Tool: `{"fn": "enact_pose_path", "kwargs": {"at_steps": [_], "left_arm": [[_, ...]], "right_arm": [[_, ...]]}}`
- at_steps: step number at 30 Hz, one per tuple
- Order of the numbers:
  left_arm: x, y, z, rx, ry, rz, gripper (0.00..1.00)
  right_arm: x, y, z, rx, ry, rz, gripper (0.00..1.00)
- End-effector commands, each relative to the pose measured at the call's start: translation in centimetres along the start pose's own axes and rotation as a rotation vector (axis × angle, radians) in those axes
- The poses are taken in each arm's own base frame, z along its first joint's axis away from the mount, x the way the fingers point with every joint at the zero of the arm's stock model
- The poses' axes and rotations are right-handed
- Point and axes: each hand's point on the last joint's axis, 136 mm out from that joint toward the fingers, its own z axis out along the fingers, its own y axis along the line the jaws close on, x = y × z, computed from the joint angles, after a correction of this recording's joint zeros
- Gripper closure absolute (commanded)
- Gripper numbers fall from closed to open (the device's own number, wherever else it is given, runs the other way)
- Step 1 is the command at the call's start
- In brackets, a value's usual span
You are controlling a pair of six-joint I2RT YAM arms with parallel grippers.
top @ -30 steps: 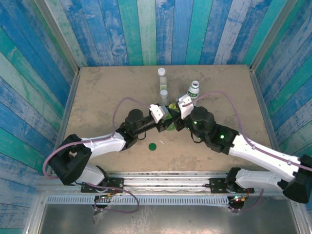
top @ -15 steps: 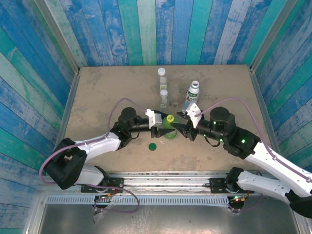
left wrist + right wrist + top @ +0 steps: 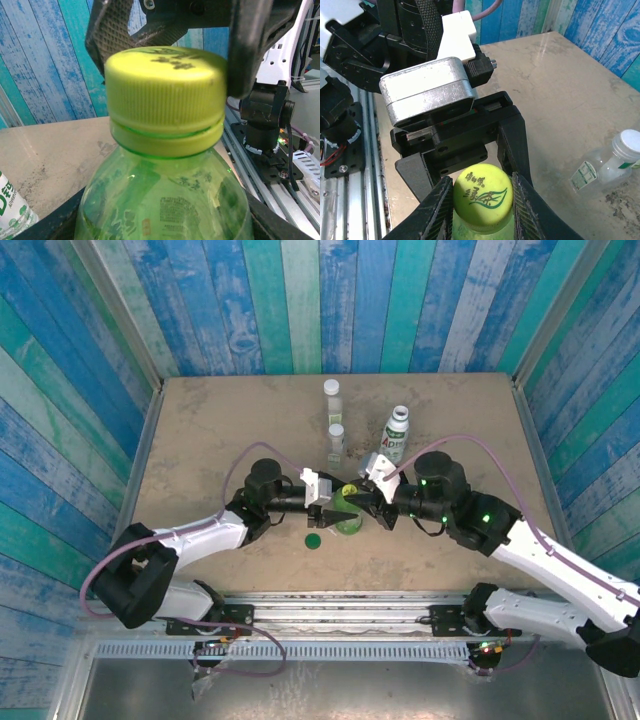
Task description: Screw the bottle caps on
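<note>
The green translucent bottle is held upright in the air over mid-table, and my left gripper is shut on its body. A yellow-green cap sits on its neck. My right gripper comes in from the right with both fingers pressed against the sides of that cap. A dark green cap lies loose on the table in front of the bottle. Two small clear bottles and the white labelled bottle stand behind, only the two clear ones with white caps on.
Blue plank walls enclose the table on three sides. The metal rail with the arm bases runs along the near edge. A small clear bottle shows to the right of the right wrist view.
A second ago both grippers were at the bottle, farther back. Then the right gripper drew away to the right. It has now come back and closed on the cap; the bottle stayed put.
</note>
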Motion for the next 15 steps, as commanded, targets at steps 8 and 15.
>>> {"fn": "enact_pose_path", "kwargs": {"at_steps": [8,15], "left_arm": [[-3.6,5.6,-0.6,-0.292,-0.038,0.021,0.54],[-3.0,12.1,-1.5,-0.606,-0.019,-0.073,0.55]], "right_arm": [[1.0,-3.6,0.6,0.202,0.040,0.072,0.85],[3.1,-5.6,2.3,0.434,0.032,0.235,0.93]]}}
